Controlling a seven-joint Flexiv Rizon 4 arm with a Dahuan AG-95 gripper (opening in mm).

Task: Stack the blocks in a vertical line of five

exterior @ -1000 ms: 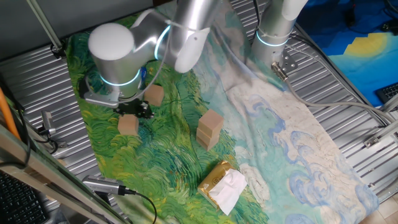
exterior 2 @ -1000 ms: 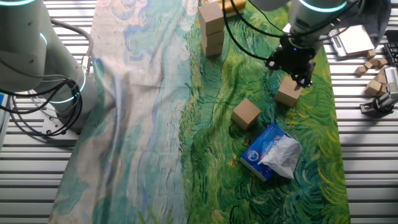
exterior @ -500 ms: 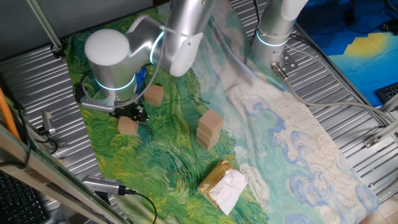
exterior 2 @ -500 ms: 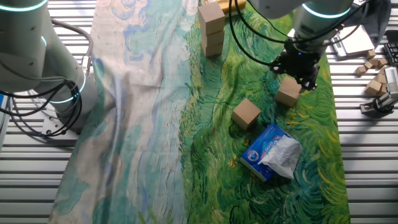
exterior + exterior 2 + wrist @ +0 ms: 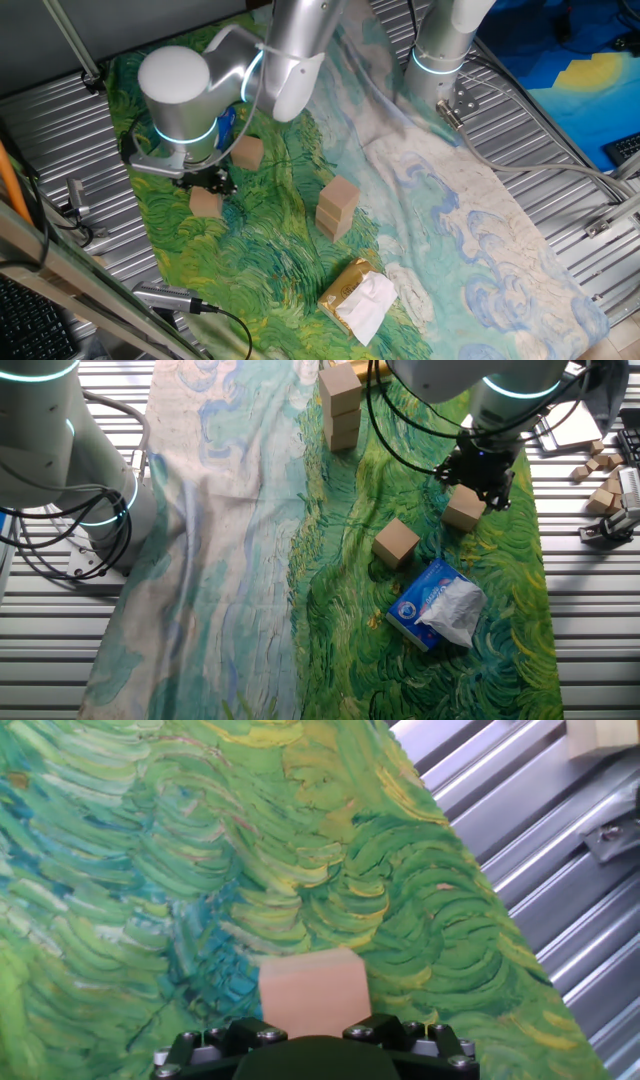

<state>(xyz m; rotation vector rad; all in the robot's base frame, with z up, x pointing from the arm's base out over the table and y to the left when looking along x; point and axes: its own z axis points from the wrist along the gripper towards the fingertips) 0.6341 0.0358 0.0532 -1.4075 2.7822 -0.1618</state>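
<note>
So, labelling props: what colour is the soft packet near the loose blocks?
Blue and white packet, clearest in the other fixed view.

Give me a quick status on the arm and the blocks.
Gripper low over a loose block, fingers hidden, grip unclear. Second loose block beside it; stack only partly built. Blue-and-white packet nearby, not blocking.

The fingers [image 5: 207, 182] hang just above a block [image 5: 206, 202] on the green cloth [image 5: 260, 240].

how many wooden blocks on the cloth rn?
4 visible: two stacked, one loose mid-cloth, one under the gripper at. A fifth may be hidden.
</note>
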